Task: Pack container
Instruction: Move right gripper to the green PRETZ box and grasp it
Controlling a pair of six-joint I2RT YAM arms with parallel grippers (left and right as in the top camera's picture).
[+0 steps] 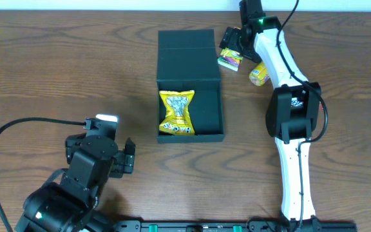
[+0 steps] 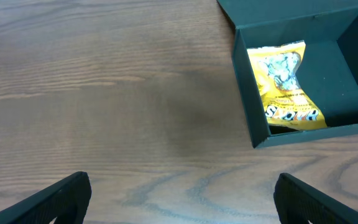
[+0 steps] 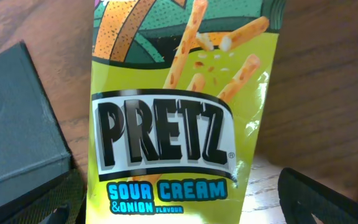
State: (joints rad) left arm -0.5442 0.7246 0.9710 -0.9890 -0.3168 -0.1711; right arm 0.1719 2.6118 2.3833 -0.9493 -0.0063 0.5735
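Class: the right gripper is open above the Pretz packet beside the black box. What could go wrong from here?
1. The Pretz packet lies close against the container, so a finger of the right gripper might catch the box instead.
2. The packet looks glossy and may slip when squeezed.
3. A yellow packet already fills the container's left side, so a careless drop could land on it.

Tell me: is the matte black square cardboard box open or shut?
Open. Its flap lid lies folded back on the table, and a yellow snack packet shows inside the box.
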